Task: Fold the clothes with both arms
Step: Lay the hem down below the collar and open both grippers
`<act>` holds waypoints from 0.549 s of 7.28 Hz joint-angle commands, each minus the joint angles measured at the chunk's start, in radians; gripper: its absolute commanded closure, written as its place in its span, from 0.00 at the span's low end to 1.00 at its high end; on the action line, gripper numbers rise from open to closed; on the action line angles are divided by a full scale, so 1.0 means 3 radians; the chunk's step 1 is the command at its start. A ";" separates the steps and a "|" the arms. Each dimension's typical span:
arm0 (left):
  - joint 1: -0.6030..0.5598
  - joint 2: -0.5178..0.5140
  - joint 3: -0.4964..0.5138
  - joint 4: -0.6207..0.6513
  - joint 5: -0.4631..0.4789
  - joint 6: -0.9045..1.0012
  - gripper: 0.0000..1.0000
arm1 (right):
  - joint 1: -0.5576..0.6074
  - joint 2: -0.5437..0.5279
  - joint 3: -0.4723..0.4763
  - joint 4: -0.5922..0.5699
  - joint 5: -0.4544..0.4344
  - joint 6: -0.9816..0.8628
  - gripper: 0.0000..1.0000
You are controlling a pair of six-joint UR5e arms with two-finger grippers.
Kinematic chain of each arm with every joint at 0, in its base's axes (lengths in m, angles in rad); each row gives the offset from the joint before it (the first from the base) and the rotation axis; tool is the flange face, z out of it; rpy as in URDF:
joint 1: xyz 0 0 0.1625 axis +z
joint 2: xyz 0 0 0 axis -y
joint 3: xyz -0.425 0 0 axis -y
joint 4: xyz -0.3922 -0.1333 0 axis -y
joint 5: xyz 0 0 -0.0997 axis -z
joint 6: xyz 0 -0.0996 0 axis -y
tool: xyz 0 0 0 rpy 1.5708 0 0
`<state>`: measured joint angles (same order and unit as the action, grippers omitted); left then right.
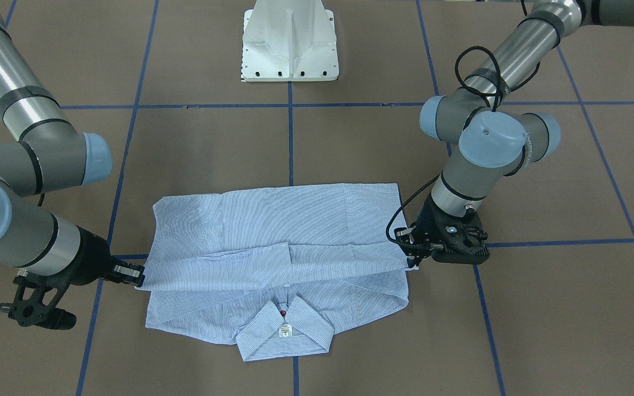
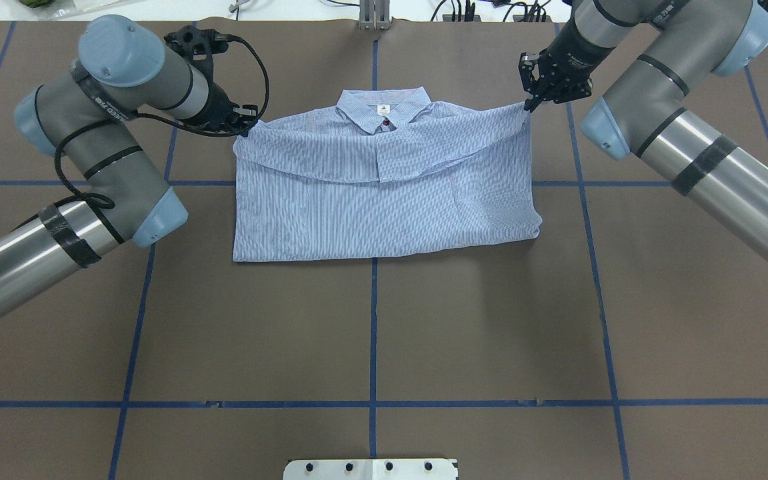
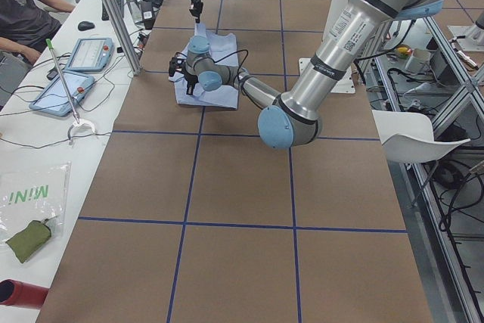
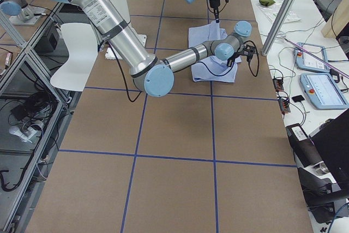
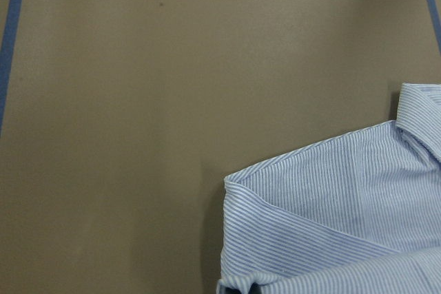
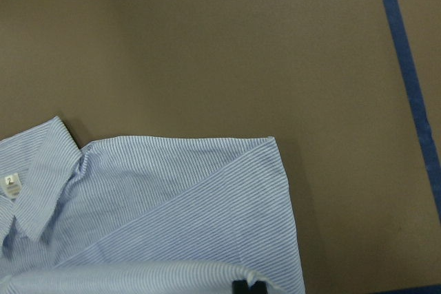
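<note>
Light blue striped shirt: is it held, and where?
Yes: left tool and right tool each pinch one corner of the folded-over flap of the light blue striped shirt.

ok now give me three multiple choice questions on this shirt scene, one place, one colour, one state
1. On the shirt, where is the collar relative to the white base? A) nearest it B) on the side away from it C) hidden
2. What colour are the grid lines? A) red B) yellow C) blue
3. What are the hands doing? A) both pinch the shirt's folded-over flap B) only one holds it C) both hang clear

1 B: collar at the far edge. 2 C: blue tape. 3 A: left hand and right hand each grip a flap corner.
</note>
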<state>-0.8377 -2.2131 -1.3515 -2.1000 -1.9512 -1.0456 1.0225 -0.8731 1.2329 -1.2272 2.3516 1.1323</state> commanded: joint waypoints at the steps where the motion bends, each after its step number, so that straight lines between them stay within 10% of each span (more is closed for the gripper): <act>1: 0.0001 -0.0007 0.0015 0.0000 0.0005 -0.0002 0.20 | -0.0003 -0.0024 0.0001 0.0005 -0.0010 -0.0031 0.08; 2: -0.0004 -0.0002 0.0005 0.0010 0.0010 -0.0002 0.00 | -0.0008 -0.0045 0.0001 0.0010 -0.0025 -0.0031 0.00; 4: -0.0132 0.0014 -0.0015 0.0025 -0.0005 0.0008 0.00 | -0.0008 -0.0208 0.0022 0.0289 -0.0020 -0.0082 0.00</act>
<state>-0.8554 -2.2120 -1.3524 -2.0957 -1.9500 -1.0450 1.0206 -0.9032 1.2351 -1.1969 2.3451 1.1187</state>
